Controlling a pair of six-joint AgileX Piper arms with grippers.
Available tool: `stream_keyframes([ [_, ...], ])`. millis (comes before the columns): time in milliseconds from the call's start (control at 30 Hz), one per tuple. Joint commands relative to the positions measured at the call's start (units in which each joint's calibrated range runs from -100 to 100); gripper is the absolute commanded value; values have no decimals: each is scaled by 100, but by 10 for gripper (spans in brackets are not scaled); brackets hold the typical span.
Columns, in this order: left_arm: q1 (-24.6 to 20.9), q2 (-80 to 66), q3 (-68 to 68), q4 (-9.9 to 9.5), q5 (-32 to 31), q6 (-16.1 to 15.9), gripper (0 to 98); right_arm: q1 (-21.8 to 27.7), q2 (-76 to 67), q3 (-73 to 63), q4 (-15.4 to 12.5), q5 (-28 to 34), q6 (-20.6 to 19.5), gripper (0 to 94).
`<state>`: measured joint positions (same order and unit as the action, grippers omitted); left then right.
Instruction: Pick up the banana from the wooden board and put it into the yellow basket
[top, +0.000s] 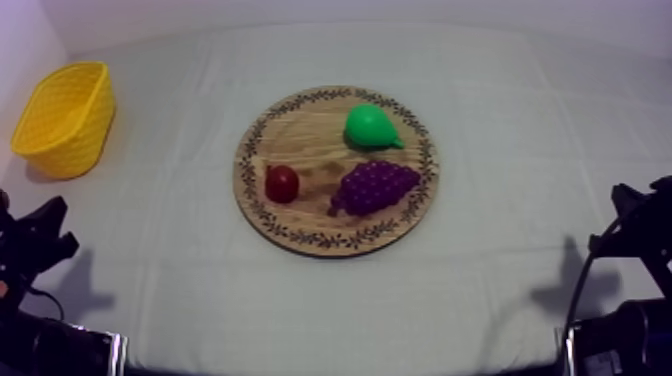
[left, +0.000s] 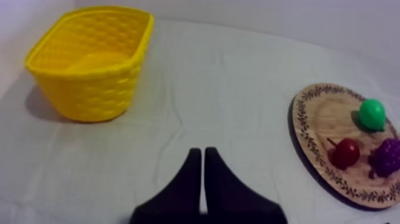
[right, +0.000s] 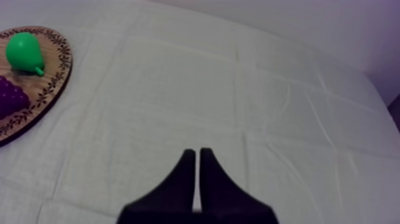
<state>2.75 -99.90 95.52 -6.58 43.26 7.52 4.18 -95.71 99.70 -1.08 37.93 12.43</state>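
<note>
Board (top: 310, 140) carries pear (top: 370, 127), grapes (top: 375, 186), red fruit (top: 282, 183) — banana (left: 98, 61) seems to lie in the basket (left: 89, 95), a yellow curve. Likely light, stiff, slick; grip its middle. Left gripper (left: 202, 151) and right gripper (right: 197, 152) clenched, empty.

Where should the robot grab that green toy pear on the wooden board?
Probably across the fat round body of the green toy pear, from straight above. It lies on its side on the round wooden board, beside the purple grapes, and its stem end tapers too thin.

Layout: wooden board (top: 305, 135) and yellow basket (top: 70, 160)
Round board (patterned rim) lies flat at tabletop (top: 520, 150) centre; the woven-textured basket stands upright far left, well apart.
</note>
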Motion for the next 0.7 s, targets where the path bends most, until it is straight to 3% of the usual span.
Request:
stream_keyframes([
  [0, 5, -9, 207, 149, -550, -843, 0, 3, -4, -3, -2, 5, -2, 6],
  [100, 9, -10, 351, 305, -1013, -742, 0, 3, -4, -3, -2, 5, -1, 6],
  [267, 11, -10, 413, 398, -1207, 349, 0, 3, -4, -3, -2, 5, -1, 6],
  [333, 11, -10, 419, 407, -1227, 599, 0, 3, -4, -3, -2, 5, -1, 6],
  [433, 11, -10, 423, 416, -1240, 642, 0, 3, -4, -3, -2, 5, 0, 6],
  [667, 11, -10, 425, 421, -1246, 401, 0, 3, -4, -3, -2, 5, 0, 6],
])
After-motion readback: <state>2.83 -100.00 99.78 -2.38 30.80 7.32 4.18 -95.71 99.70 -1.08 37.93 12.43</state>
